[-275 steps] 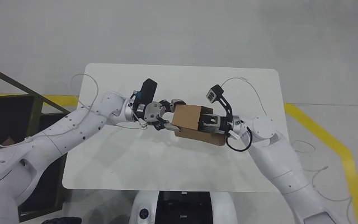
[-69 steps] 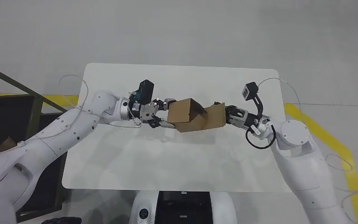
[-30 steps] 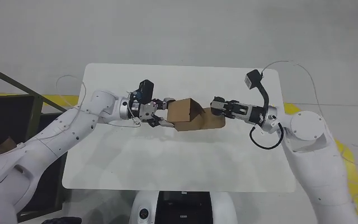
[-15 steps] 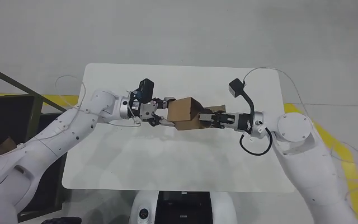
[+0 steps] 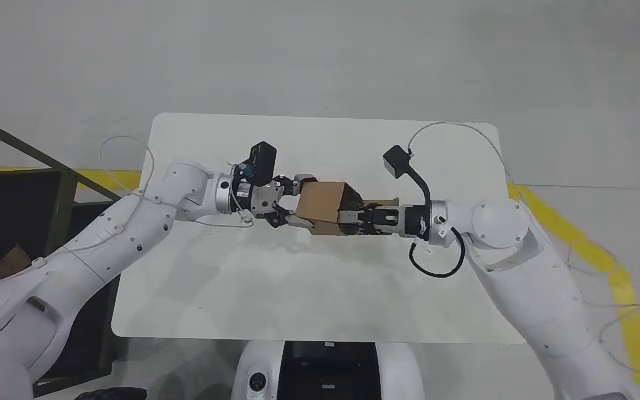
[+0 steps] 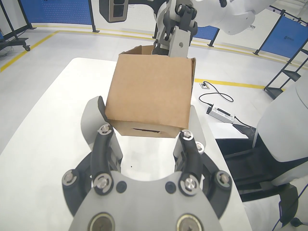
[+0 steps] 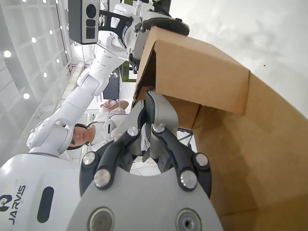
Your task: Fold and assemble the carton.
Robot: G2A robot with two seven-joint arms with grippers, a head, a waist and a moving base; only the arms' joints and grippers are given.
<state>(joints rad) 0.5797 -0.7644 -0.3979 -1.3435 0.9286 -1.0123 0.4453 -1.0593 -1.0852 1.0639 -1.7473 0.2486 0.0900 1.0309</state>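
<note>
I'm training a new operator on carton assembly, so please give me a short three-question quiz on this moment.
1. True or false: the carton lies untouched on the table.
2. Which one holds the carton between its fingers? A) the left end effector B) the right end effector C) a person's hand
3. Fill in: the right end effector reaches into the carton's open end with its fingers pressed ____.

Key: 1 false, because both arms are at the carton; 2 A; 3 together.
</note>
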